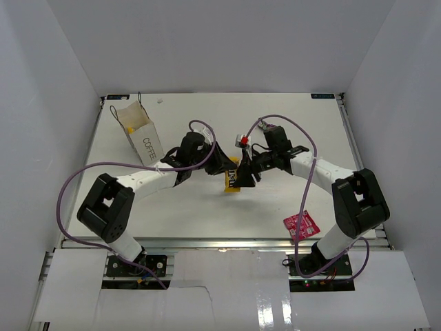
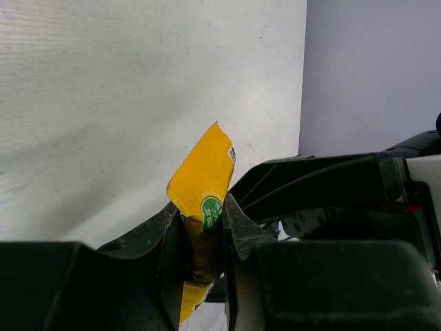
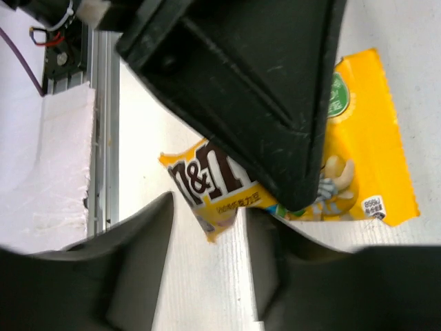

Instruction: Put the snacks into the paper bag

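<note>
My left gripper is shut on a yellow snack packet and holds it upright over the table's middle. In the left wrist view the packet sticks up between the shut fingers. My right gripper is open and right beside the packet. In the right wrist view the packet's lower corner lies just ahead of the gap between my open fingers. The left gripper's black finger covers its middle. A pink-red packet lies at the front right. The white paper bag stands open at the back left.
A bit of yellow shows inside the bag's open top. The table's front rail runs along the front edge. White walls enclose the table on three sides. Purple cables loop over both arms.
</note>
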`<state>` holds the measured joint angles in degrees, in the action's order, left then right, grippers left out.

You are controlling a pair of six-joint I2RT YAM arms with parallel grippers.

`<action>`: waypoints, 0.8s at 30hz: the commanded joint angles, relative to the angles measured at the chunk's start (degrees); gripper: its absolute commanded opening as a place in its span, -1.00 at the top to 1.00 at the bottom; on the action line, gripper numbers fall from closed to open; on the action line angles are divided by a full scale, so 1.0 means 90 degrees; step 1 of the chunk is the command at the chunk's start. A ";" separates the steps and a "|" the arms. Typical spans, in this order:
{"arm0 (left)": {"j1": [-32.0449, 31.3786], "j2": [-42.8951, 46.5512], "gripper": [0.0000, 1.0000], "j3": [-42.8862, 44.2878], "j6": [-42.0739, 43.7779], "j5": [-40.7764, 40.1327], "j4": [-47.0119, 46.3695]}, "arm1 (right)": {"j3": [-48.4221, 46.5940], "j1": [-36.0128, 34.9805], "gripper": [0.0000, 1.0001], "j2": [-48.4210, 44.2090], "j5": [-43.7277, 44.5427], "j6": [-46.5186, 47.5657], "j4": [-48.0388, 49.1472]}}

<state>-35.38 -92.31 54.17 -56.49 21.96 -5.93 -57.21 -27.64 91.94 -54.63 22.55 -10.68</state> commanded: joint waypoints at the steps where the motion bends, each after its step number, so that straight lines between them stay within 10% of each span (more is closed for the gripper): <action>1: -0.0044 0.0500 0.44 0.0289 0.0270 -0.0105 0.0432 | -0.0449 -0.0015 -0.10 -0.0225 -0.0053 0.0043 0.0083; 8: 0.0346 0.1369 0.67 0.0836 0.1158 -0.1382 0.2015 | -0.0792 0.0063 -0.88 -0.0527 0.0298 0.0873 -0.0765; 24: 0.3918 0.1645 0.94 0.4331 0.3464 -0.2830 0.4634 | -0.0372 0.1186 -0.93 -0.0977 0.0211 0.1782 -0.1021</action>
<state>-5.65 -75.59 90.56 -29.74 -2.39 30.87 -61.76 -17.23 84.84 -52.38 37.30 -19.55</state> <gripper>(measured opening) 0.297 0.964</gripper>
